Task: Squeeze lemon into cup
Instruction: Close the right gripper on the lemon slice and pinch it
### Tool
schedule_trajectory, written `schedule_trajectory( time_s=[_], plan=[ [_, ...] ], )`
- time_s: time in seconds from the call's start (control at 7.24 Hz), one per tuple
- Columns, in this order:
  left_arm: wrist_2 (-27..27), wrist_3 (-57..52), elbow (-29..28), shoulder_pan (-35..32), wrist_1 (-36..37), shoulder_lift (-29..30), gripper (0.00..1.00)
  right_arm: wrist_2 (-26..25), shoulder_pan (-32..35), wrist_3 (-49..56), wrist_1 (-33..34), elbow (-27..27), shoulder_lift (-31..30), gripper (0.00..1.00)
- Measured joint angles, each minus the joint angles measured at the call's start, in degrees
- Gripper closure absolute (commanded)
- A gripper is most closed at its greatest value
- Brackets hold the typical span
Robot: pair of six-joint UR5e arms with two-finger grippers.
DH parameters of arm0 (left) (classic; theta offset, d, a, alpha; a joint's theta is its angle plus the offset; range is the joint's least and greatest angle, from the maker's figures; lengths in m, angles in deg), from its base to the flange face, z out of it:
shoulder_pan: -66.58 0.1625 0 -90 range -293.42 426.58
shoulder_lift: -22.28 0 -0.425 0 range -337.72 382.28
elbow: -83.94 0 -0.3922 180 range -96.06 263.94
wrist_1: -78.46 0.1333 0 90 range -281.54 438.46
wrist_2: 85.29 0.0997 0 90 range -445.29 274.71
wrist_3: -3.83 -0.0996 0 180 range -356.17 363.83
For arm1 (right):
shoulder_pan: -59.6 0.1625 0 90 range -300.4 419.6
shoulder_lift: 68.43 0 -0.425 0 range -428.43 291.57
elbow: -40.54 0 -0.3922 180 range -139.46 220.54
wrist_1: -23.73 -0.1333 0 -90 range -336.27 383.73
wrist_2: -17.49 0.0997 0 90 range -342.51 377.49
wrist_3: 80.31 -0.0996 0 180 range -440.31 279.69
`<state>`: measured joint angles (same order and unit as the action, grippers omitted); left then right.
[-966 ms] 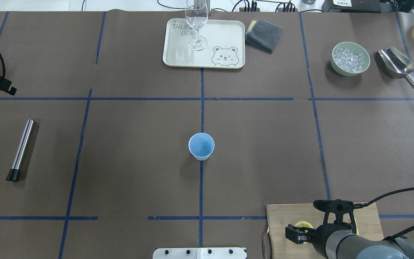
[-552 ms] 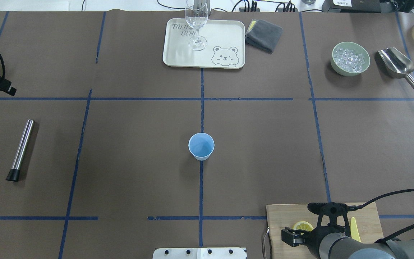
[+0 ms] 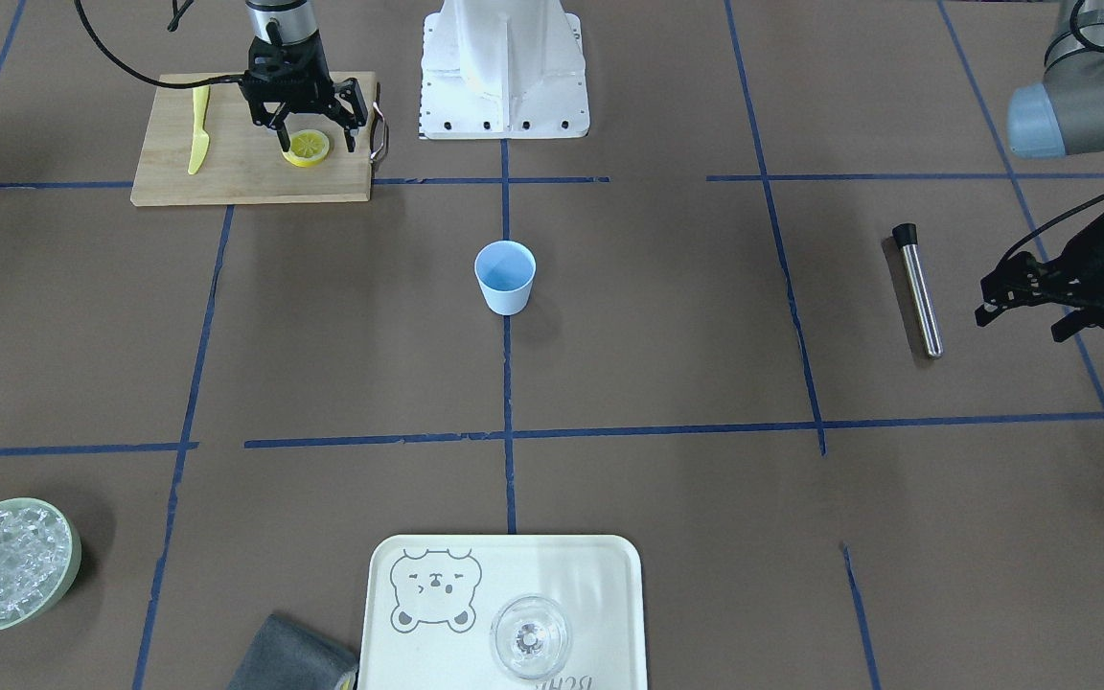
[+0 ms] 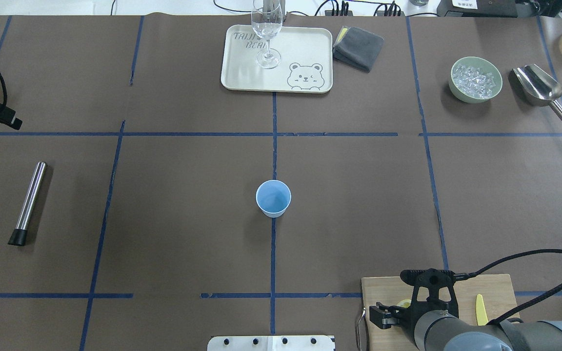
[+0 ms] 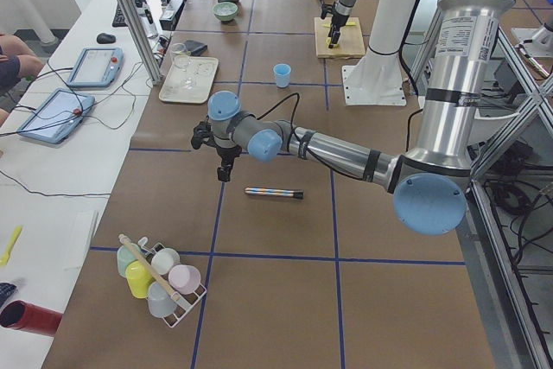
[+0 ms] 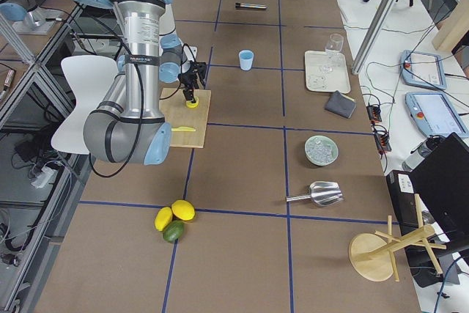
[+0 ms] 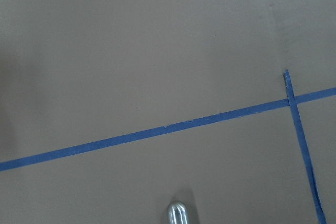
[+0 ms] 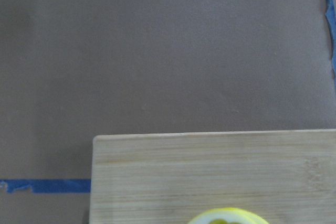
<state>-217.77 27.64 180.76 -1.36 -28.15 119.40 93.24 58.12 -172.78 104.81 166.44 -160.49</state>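
I see the lemon lying flat on the cutting board at the robot's near right of the surface. It sits between the wide-spread fingers of the right gripper, which grips nothing; I cannot tell whether they touch. I count one slice, one yellow knife, and one cup mid-surface, well apart. The left gripper has its fingers parted and is empty, near one steel rod.
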Motion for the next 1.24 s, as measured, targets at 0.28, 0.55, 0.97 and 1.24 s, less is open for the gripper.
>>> schedule_trajectory(
  time_s=[0.28, 0.55, 0.97, 1.24],
  plan=[
    [0.0, 0.0, 0.1, 0.0, 0.0, 0.0, 0.00, 0.2, 0.2, 0.4, 0.0, -0.3, -0.3, 0.00],
    [-0.1, 0.0, 0.1, 0.0, 0.0, 0.0, 0.00, 0.3, 0.2, 0.4, 0.0, -0.9, -0.4, 0.00],
    [-0.1, 0.0, 0.1, 0.0, 0.0, 0.0, 0.00, 0.4, 0.2, 0.4, 0.0, -1.0, -0.7, 0.00],
    [-0.1, 0.0, 0.1, 0.0, 0.0, 0.0, 0.00, 0.4, 0.2, 0.5, 0.0, -1.1, -1.0, 0.00]
  ],
)
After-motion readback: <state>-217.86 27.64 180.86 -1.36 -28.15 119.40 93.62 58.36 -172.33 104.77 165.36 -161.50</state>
